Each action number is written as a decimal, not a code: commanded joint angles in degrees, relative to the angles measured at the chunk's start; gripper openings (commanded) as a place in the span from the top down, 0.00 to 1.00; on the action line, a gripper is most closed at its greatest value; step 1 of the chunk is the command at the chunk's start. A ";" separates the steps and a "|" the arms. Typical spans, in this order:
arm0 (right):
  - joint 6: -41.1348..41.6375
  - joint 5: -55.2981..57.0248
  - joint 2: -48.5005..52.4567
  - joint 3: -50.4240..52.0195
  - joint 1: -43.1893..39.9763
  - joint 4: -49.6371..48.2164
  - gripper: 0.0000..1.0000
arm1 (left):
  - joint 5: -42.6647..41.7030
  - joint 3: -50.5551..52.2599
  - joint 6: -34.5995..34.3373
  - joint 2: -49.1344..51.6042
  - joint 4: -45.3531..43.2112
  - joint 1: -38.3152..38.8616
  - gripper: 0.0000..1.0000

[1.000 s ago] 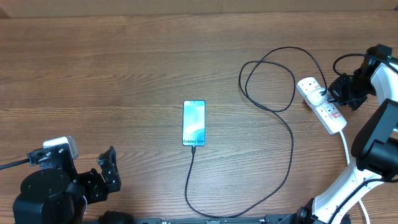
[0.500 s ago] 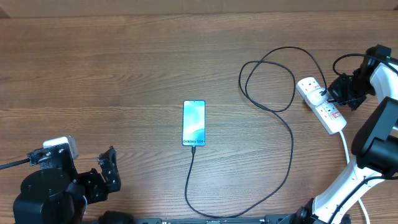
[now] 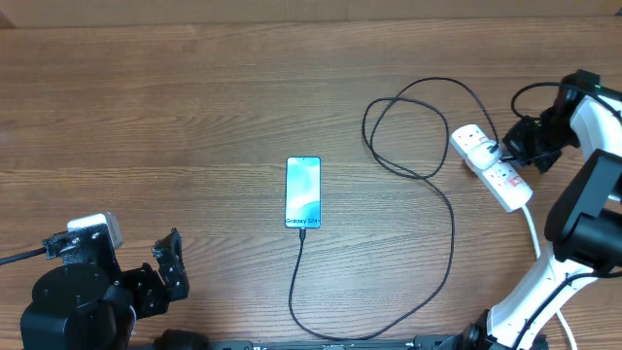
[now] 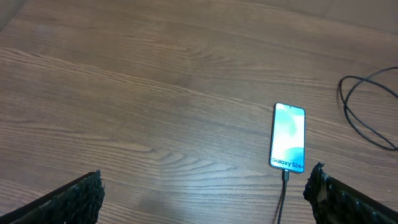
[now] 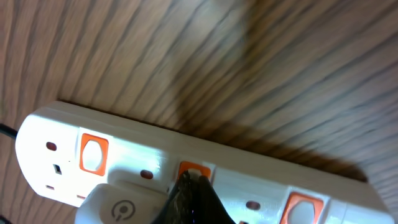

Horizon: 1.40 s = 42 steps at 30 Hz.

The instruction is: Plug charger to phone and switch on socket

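The phone [image 3: 303, 192] lies face up mid-table, its screen lit, and it also shows in the left wrist view [image 4: 288, 137]. The black charger [image 3: 453, 224] is plugged into the phone's near end, loops right and ends at a white plug [image 5: 118, 202] in the socket [image 3: 491, 167]. My right gripper [image 3: 507, 153] is shut, and its tips [image 5: 194, 180] press on an orange switch [image 5: 198, 168] of the socket [image 5: 261, 180]. At the near left my left gripper [image 3: 170, 262] stands open and empty, well away from the phone.
The socket's thick white cord [image 3: 535, 233] runs toward the near right beside the right arm's base [image 3: 544, 301]. Two more orange switches [image 5: 93, 152] show on the strip. Bare wood [image 4: 155, 93] lies ahead of the left gripper [image 4: 204, 180].
The socket has slid a little to the left with my right gripper against it, and the charger's loop has shifted left with it. The left arm has not moved.
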<state>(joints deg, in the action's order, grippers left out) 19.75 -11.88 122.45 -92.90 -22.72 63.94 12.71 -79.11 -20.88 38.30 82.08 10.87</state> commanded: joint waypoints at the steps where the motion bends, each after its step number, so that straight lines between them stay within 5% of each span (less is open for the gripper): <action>1: 1.68 1.22 1.51 -0.55 1.36 -0.26 0.96 | 0.76 0.22 -0.57 -0.09 -0.22 0.02 0.00; 13: 0.94 9.16 1.49 -8.15 -1.79 6.60 0.96 | 0.76 0.22 -0.57 -0.09 -0.22 0.02 0.00; 21: -8.13 -1.29 1.68 -11.30 -1.79 13.84 0.96 | 0.76 0.22 -0.57 -0.09 -0.22 0.02 0.00; 42: -10.01 -3.67 6.58 -11.39 -1.68 15.47 0.96 | 0.76 0.22 -0.59 -0.09 -0.22 0.02 0.00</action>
<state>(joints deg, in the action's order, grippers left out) 10.44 -14.83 129.10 -103.74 -24.60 79.50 12.71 -79.11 -20.88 38.30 82.06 10.87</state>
